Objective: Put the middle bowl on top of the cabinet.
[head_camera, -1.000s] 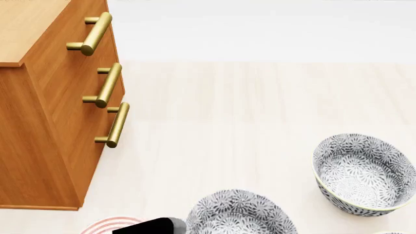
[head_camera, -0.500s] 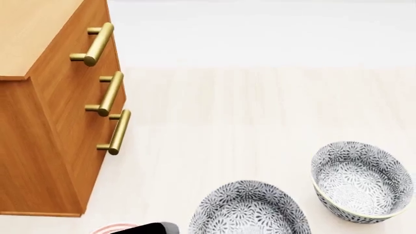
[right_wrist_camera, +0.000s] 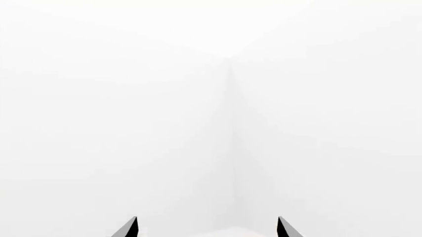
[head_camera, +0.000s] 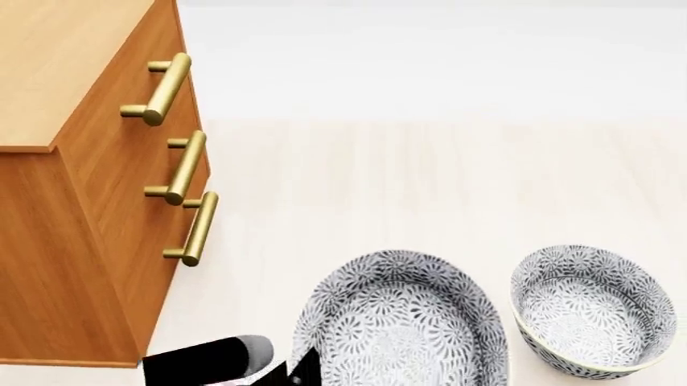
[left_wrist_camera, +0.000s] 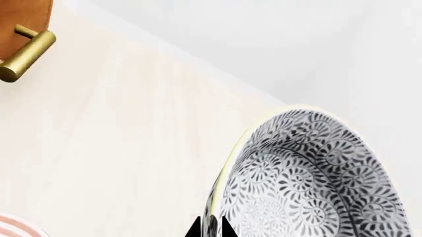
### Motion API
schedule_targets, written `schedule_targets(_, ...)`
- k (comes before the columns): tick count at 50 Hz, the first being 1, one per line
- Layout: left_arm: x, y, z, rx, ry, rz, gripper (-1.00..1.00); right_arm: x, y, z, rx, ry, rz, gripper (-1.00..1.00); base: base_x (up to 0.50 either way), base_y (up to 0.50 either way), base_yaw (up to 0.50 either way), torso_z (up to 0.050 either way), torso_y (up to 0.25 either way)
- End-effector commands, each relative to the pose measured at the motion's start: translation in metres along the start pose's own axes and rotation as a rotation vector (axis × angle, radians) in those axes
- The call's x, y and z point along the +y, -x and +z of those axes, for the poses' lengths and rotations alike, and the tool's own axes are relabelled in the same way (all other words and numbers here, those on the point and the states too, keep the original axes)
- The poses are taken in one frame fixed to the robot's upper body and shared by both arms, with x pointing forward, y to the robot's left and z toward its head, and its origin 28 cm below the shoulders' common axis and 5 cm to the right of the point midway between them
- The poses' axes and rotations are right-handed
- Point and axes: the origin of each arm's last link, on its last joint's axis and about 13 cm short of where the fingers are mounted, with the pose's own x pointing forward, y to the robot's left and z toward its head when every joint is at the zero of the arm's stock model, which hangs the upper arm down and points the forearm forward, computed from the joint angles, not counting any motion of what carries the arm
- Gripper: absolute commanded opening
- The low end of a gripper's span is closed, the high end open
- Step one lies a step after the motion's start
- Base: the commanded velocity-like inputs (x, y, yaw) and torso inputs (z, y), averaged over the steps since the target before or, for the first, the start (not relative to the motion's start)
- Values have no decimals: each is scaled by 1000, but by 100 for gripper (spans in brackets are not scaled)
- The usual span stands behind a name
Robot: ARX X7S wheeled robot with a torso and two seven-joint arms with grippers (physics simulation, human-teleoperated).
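Note:
In the head view the middle bowl (head_camera: 397,322), grey-and-white floral with a pale rim, hangs tilted near the bottom centre. My left gripper (head_camera: 290,374) is shut on its near rim. The left wrist view shows the two fingertips of that gripper (left_wrist_camera: 211,229) pinching the rim of the bowl (left_wrist_camera: 310,177), one inside and one outside. The orange-brown cabinet (head_camera: 64,72) stands to the left, its flat top higher than the bowl. My right gripper (right_wrist_camera: 207,228) is open and empty, facing a white wall, and is out of the head view.
A second floral bowl (head_camera: 590,310) rests on the pale floor to the right of the held one. Three brass bar handles (head_camera: 180,169) stick out of the cabinet front; one handle (left_wrist_camera: 26,54) shows in the left wrist view. A pink striped object (left_wrist_camera: 13,224) lies below my left arm.
The held bowl has risen with my left gripper and looks larger in the head view. The cabinet and the other bowl have shifted down in that view, showing more of the cabinet top.

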Motion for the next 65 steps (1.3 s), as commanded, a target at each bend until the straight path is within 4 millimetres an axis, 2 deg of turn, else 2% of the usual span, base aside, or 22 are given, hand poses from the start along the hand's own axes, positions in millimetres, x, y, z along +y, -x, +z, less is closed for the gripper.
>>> schedule_targets(1,-17,15,54,-147,14,-81,-100,2,-1,0,-6,-3,-1,100,0,0,0,46,189)
schedule_targets(5,-25,23,73,-190,4,-120,-100,3,-1,0,-10,-4,-4,100,0,0,0,46,189)
schedule_targets(12,-36,33,91,-218,-35,-158,-100,5,-3,0,-14,-6,-7,100,0,0,0,37,141)
schedule_targets(21,-61,64,136,-300,-81,-209,-100,8,-4,-1,-15,-8,-9,100,0,0,0,0,0)
schedule_targets(25,-74,74,159,-260,-51,-181,-100,10,-5,-1,-13,-7,-5,100,0,0,0,0,0)
schedule_targets(31,-88,88,183,-246,-82,-127,-100,11,-4,0,-12,-8,-9,100,0,0,0,0,0)
schedule_targets(41,-108,108,227,-178,-17,-158,-100,13,-3,8,-17,-10,-14,100,0,0,0,0,0)
schedule_targets(45,-112,107,240,-130,15,-127,-100,16,-3,10,-16,-10,-13,100,0,0,0,0,0)
schedule_targets(57,-127,93,286,-138,92,12,-100,17,-4,12,-18,-12,-12,100,0,0,0,0,0)
schedule_targets(65,-135,85,306,-133,126,87,-100,15,-5,10,-18,-13,-14,100,0,0,0,0,0)
